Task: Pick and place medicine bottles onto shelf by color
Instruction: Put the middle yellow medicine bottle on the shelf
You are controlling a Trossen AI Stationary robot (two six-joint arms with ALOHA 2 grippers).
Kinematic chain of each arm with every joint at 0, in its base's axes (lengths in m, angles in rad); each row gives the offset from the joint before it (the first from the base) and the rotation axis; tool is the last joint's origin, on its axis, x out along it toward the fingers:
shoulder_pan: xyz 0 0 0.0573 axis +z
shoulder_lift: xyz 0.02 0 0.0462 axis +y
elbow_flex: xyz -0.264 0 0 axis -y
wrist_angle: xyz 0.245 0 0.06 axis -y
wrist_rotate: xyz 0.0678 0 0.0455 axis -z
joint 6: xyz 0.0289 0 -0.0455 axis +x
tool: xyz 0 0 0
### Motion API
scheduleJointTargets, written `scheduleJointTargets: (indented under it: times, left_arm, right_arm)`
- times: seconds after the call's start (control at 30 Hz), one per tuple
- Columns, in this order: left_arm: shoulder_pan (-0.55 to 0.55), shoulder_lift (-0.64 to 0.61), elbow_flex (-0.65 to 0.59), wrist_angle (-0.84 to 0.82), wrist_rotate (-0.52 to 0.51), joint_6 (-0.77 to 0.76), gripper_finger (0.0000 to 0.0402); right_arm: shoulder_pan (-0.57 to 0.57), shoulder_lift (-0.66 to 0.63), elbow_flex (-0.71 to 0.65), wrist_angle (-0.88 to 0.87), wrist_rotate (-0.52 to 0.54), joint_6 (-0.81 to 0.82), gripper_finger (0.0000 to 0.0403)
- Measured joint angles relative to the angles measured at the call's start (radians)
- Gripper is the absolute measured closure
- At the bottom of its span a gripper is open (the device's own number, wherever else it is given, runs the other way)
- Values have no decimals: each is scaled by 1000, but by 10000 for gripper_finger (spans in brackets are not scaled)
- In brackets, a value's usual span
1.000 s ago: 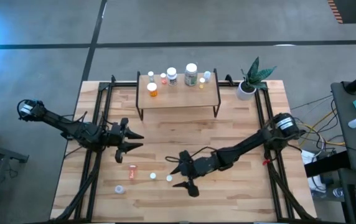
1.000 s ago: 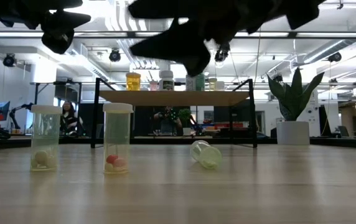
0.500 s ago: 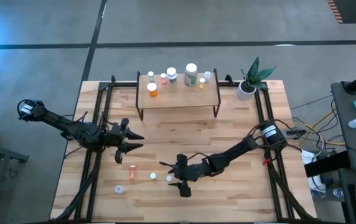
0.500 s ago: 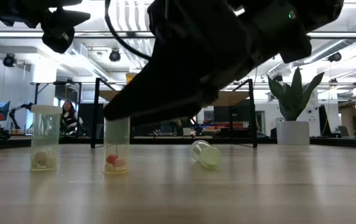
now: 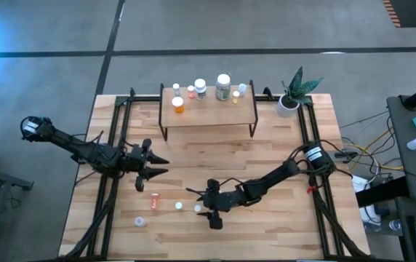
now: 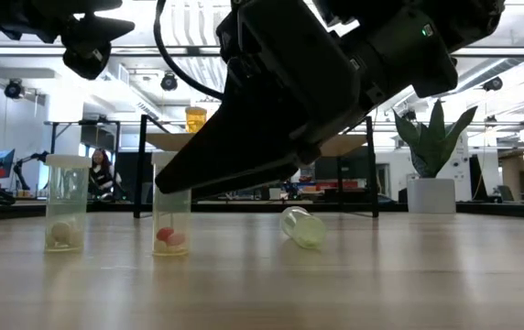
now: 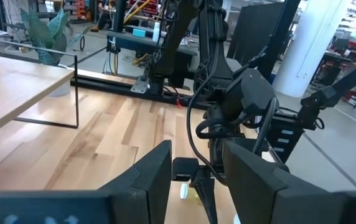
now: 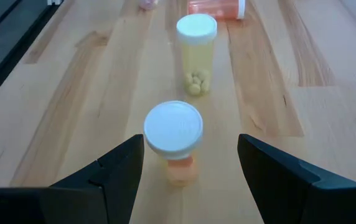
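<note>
Two jaws, one bottle lined up.
Right gripper (image 8: 190, 168) stood open astride the white-capped bottle (image 8: 173, 142) at lower centre, unheld; left gripper (image 5: 152, 166) waited half-open, empty, mid-left; shelf (image 5: 208, 109) at upper centre.

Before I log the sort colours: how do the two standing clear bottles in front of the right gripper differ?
The nearer bottle holds pink-orange pills; the farther bottle holds pale yellow ones. The nearer bottle stands between the open fingers of the right gripper, not yet gripped; the farther bottle stands beyond the fingers. Both stand upright, are clear and have white caps.
</note>
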Motion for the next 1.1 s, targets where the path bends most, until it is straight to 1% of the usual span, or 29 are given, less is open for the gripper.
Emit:
scheduleJointTargets:
  times: [0.3, 0.67, 0.9, 1.1]
  left_arm:
    - [-1, 27, 0, 9, 0, -1, 275]
    - [0, 19, 0, 10, 0, -21, 275]
    - [0, 19, 0, 10, 0, -21, 275]
    - [0, 19, 0, 7, 1, -21, 275]
  right_arm:
    - [0, -1, 15, -23, -2, 8, 154]
    - [-4, -2, 17, -26, -36, 31, 154]
    - [-5, -2, 116, -224, -36, 4, 154]
    - [-11, -2, 141, -259, -36, -19, 154]
